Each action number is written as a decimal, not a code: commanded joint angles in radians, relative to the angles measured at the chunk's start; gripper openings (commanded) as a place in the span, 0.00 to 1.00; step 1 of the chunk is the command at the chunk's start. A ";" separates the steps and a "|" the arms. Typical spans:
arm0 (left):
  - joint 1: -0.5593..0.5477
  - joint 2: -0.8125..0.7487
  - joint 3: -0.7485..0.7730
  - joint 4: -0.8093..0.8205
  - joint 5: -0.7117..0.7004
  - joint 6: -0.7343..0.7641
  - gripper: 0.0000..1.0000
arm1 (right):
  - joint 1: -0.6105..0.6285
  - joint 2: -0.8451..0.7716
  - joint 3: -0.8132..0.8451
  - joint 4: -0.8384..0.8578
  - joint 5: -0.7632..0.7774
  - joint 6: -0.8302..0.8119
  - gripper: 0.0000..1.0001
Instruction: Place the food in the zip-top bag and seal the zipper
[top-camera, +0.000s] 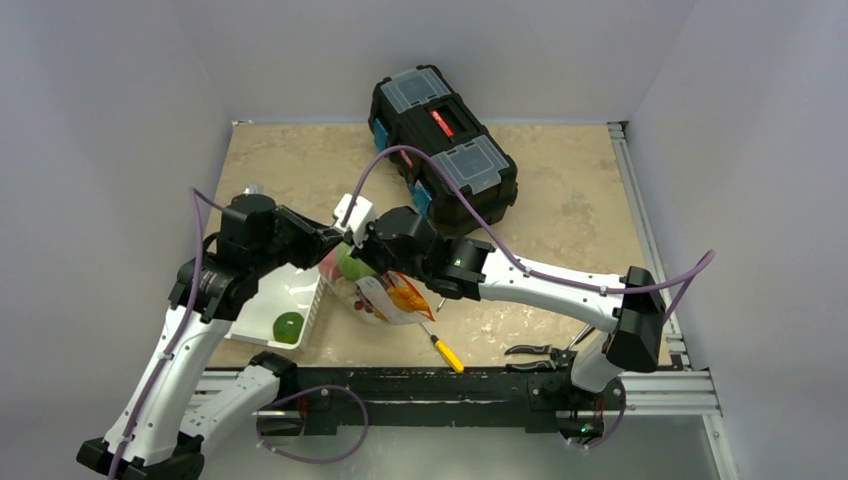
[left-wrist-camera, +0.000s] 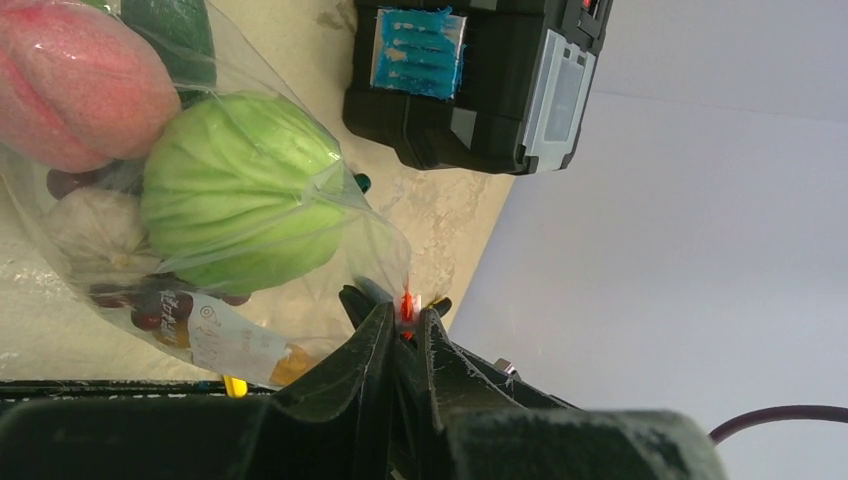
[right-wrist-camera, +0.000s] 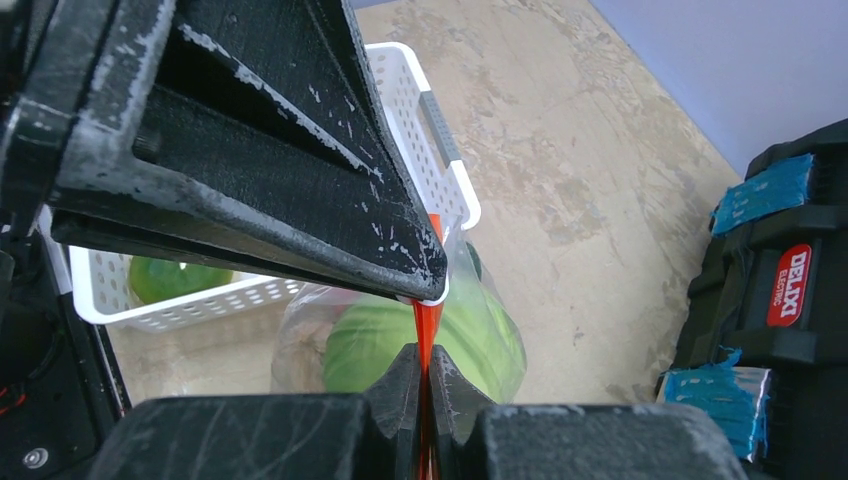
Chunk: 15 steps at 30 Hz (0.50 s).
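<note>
The zip-top bag (top-camera: 385, 295) hangs between both grippers above the table, holding food: a pale green cabbage (left-wrist-camera: 240, 190), a pink peach (left-wrist-camera: 75, 80), a white radish (left-wrist-camera: 95, 230) and purple grapes (left-wrist-camera: 150, 305). My left gripper (left-wrist-camera: 407, 315) is shut on the zipper (left-wrist-camera: 407, 303) at its white tab end. My right gripper (right-wrist-camera: 422, 355) is shut on the orange-red zipper (right-wrist-camera: 427, 325) just below the left fingertips (right-wrist-camera: 425, 280). Seen from above, the left gripper (top-camera: 335, 240) and the right gripper (top-camera: 365, 245) almost touch. A green round fruit (top-camera: 288, 327) lies in the white basket (top-camera: 300, 285).
A black toolbox (top-camera: 445, 145) stands at the back of the table. A yellow-handled screwdriver (top-camera: 445, 352) and pliers (top-camera: 535, 352) lie near the front edge. The white basket sits directly left of the hanging bag, under the left arm.
</note>
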 joint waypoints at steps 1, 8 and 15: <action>-0.020 0.015 0.044 -0.003 -0.002 0.054 0.02 | 0.010 -0.023 0.015 0.127 0.019 -0.050 0.00; -0.051 0.043 0.053 -0.038 0.008 0.099 0.00 | 0.010 -0.018 0.010 0.166 0.008 -0.148 0.00; -0.067 0.034 0.012 0.003 0.026 0.078 0.00 | 0.010 -0.017 0.011 0.223 -0.007 -0.163 0.00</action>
